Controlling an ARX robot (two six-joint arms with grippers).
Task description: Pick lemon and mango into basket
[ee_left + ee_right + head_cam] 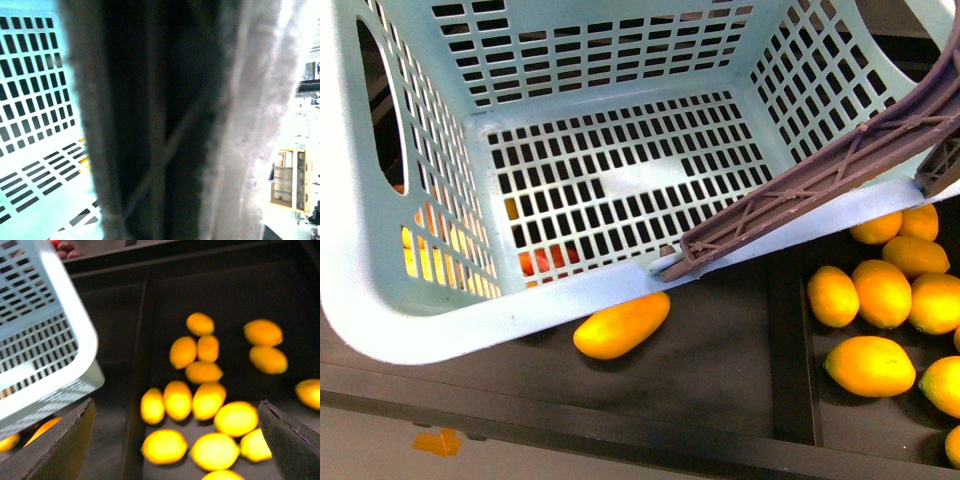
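1. Plainly, the right gripper (pixel 176 407) hangs with its jaws spread wide, both dark fingers (pixel 65 445) well apart and gripping nothing, above a heap of lemons (pixel 215 450).
2. Left wrist view shows only a blurred dark bar (pixel 155 125) close to the lens, beside the slotted wall of the basket (pixel 30 75); whether the left gripper is open or clamped cannot be told.
3. Seen from the front, the lemons lie at 4 o'clock, in a dark compartment (pixel 845 425) beyond a divider (pixel 790 340).
4. The mango (pixel 620 325) lies near 6 o'clock, long axis running 8 to 2 o'clock, its upper end tucked under the tilted basket's rim.
5. A brown handle (pixel 820 175) slants across the basket's right corner, its lower end near the mango.
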